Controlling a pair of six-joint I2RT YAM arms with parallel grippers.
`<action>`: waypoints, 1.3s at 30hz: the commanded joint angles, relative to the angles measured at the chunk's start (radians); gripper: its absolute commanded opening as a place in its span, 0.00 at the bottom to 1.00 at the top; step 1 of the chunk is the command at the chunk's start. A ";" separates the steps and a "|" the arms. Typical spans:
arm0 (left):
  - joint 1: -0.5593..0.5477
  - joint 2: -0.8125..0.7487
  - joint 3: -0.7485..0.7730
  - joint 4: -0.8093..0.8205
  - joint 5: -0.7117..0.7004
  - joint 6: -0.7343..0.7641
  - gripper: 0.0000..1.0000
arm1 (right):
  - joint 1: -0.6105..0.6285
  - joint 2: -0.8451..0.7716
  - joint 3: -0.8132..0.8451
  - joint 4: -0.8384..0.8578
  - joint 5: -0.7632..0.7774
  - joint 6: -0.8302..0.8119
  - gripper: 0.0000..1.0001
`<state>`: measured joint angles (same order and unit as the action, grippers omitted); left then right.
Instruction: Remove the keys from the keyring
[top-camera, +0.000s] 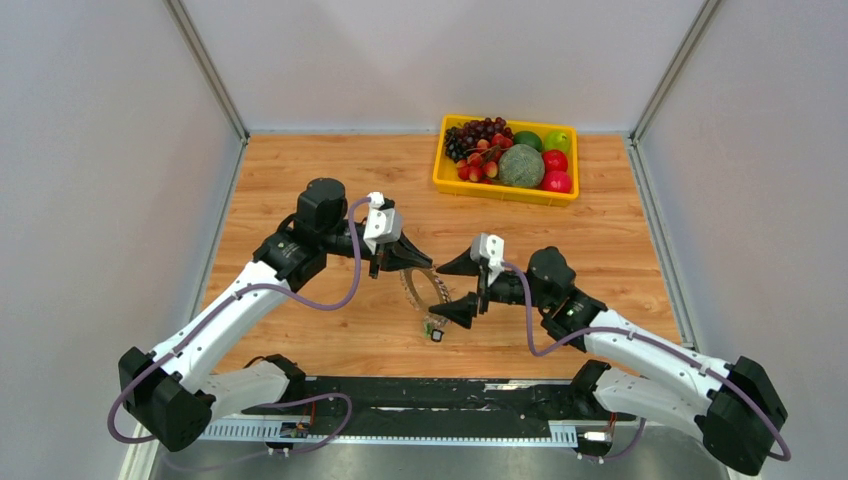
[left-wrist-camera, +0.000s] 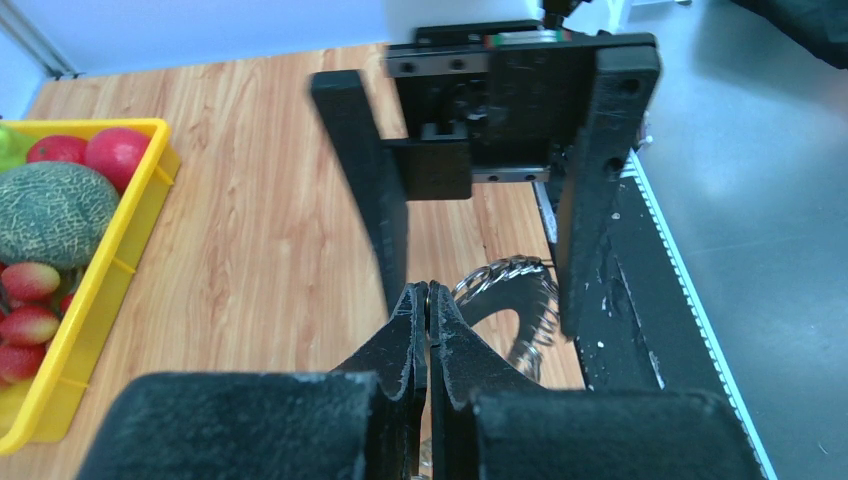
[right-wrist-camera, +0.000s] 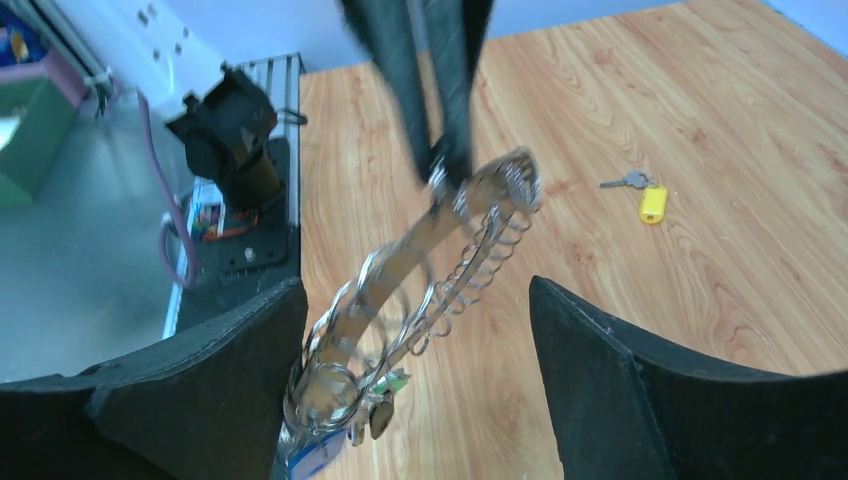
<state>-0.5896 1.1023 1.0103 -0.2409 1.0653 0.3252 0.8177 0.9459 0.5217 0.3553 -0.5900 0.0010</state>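
place: robot lab cell | cues: white walls (top-camera: 420, 60), wooden table (top-camera: 300, 170), arm-mount rail (top-camera: 420, 396)

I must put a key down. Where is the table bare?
Free: the far wood between the left wall and the yellow bin, and the strip between bin and right arm. Crowded: the middle, where left hand and right hand meet at the ring.

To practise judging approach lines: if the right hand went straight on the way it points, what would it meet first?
Probably the keyring, hanging from the shut left hand between the open fingers of the right hand; depth is uncertain.
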 joint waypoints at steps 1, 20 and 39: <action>-0.012 -0.039 0.004 0.084 0.064 0.070 0.00 | 0.006 0.063 0.129 -0.033 0.050 0.174 0.84; -0.019 -0.101 -0.052 0.155 -0.168 0.119 0.04 | 0.000 0.143 0.238 -0.138 0.040 0.296 0.24; -0.020 -0.080 -0.070 0.334 -0.547 -0.181 1.00 | -0.033 -0.006 0.296 -0.325 1.282 0.997 0.00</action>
<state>-0.6079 1.0180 0.9447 0.0120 0.5144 0.1928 0.7887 0.9592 0.7151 0.0422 0.2867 0.6132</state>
